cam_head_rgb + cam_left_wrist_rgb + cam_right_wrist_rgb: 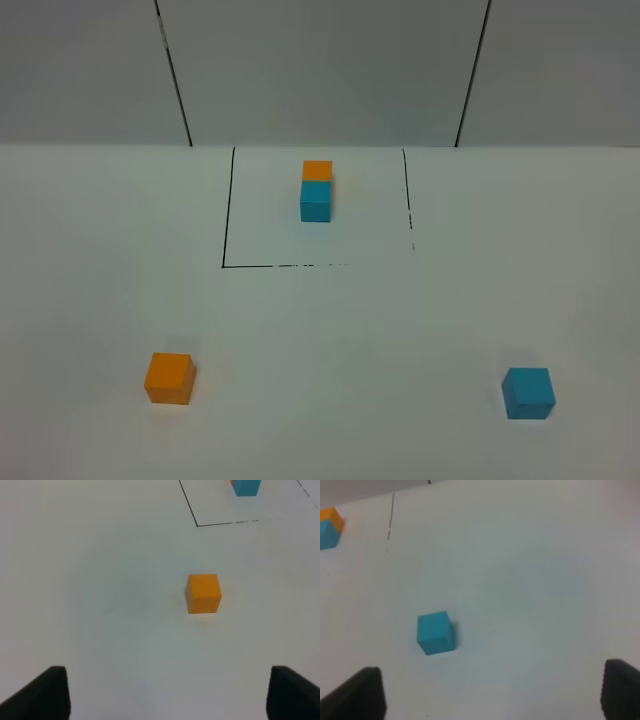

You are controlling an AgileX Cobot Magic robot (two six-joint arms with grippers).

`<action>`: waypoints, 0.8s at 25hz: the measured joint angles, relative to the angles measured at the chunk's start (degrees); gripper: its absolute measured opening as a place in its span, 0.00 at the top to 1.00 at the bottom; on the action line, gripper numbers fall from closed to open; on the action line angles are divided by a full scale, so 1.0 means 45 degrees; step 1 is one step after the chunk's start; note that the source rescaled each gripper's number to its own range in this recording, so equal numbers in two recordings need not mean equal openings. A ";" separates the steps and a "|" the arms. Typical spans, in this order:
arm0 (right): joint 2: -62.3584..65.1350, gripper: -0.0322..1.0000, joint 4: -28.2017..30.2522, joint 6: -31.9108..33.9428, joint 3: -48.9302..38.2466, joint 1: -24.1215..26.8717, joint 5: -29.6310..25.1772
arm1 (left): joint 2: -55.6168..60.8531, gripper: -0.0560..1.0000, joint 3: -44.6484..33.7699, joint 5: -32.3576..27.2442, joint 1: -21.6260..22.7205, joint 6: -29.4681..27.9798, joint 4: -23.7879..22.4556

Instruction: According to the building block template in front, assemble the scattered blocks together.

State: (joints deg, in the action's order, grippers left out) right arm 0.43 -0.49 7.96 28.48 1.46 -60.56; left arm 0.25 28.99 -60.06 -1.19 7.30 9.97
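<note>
The template (317,190) is an orange cube joined to a cyan cube, inside a thin black drawn square (228,210) at the table's far middle. It also shows in the left wrist view (246,487) and in the right wrist view (330,527). A loose orange cube (169,378) sits at the front left, also in the left wrist view (203,593). A loose cyan cube (528,392) sits at the front right, also in the right wrist view (435,632). My left gripper (167,695) is open, short of the orange cube. My right gripper (492,695) is open, short of the cyan cube. Neither arm shows in the high view.
The white table (330,340) runs up to a grey wall (320,70) with dark vertical seams at the back. Nothing else stands on the table.
</note>
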 joint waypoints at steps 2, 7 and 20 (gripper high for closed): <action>0.0000 0.27 0.0000 0.0000 0.0000 0.0000 0.0000 | 0.0000 0.30 0.0000 0.0011 0.0000 0.0000 0.0000; 0.0000 0.27 0.0000 0.0000 0.0000 0.0000 0.0000 | -0.0247 0.30 0.0158 0.0196 0.0000 0.0000 -0.0012; 0.0000 0.27 0.0000 0.0000 0.0000 0.0000 0.0000 | -0.7122 0.30 0.2938 0.0442 0.0000 -0.0463 -0.0318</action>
State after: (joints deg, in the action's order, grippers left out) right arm 0.43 -0.49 7.96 28.48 1.46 -60.56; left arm -31.80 42.21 -58.07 -1.19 5.22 8.54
